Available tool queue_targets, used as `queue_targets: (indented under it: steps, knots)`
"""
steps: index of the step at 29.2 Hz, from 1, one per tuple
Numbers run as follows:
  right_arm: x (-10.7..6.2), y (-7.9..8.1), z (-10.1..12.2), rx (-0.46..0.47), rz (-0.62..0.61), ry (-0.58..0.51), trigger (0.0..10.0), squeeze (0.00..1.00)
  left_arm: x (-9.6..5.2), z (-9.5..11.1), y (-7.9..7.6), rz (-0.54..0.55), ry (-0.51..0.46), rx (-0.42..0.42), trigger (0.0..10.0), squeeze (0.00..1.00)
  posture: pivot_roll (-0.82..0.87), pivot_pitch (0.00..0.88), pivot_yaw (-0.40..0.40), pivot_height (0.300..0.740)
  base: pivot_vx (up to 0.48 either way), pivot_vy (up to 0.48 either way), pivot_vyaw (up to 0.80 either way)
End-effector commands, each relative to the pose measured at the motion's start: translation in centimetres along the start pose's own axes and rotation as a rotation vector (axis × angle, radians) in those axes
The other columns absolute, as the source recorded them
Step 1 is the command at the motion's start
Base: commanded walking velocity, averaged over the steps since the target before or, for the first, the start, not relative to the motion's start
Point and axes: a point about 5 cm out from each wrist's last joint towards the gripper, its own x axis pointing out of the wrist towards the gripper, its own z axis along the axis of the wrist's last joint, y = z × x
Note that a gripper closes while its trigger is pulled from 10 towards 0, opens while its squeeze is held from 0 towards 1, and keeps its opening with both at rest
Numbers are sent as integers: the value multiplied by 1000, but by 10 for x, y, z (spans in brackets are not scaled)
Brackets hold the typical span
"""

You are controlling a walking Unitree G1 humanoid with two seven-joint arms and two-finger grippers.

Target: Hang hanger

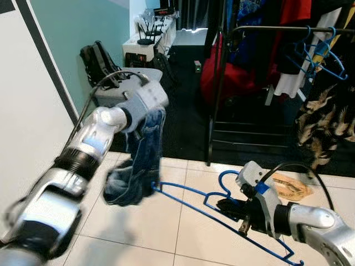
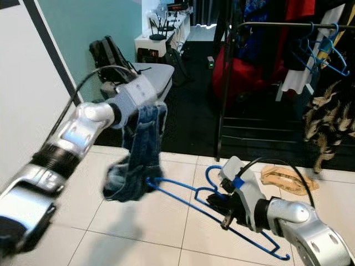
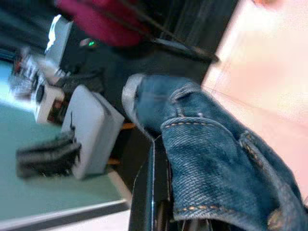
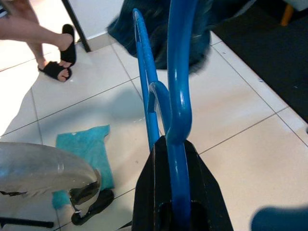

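Right gripper (image 1: pixel 242 217) clenched on blue plastic hanger (image 1: pixel 222 216); left gripper (image 1: pixel 145 126) grasping blue denim jeans (image 1: pixel 138 166). Risk: denim, barely threaded, slips off hanger's far tip.

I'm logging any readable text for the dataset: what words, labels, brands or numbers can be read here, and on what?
None can be read.
Device display on the far white desk: reddish glow, too small and blurred to read.
Jeans in the left gripper: no legible label.
Blue hanger in the right gripper: no markings visible.
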Motion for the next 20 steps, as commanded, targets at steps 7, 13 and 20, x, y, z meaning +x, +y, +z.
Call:
queue_targets:
  steps: [7, 13, 20]
  knots:
    - [11, -64, -21, 146, -564, -89, 10000, 0, 17, -72, -108, -273, 304, 281, 10000, 0, -16, 0, 101, 740, 0, 0, 0]
    - [17, -74, -66, 281, -752, -13, 10000, 0, 10, -99, -157, -253, 442, 238, 10000, 0, -33, 0, 112, 740, 0, 0, 0]
    - [26, -52, -104, 340, -777, 93, 10000, 0, 0, -111, -201, -288, 533, 140, 10000, 0, -81, 24, 145, 740, 0, 0, 0]
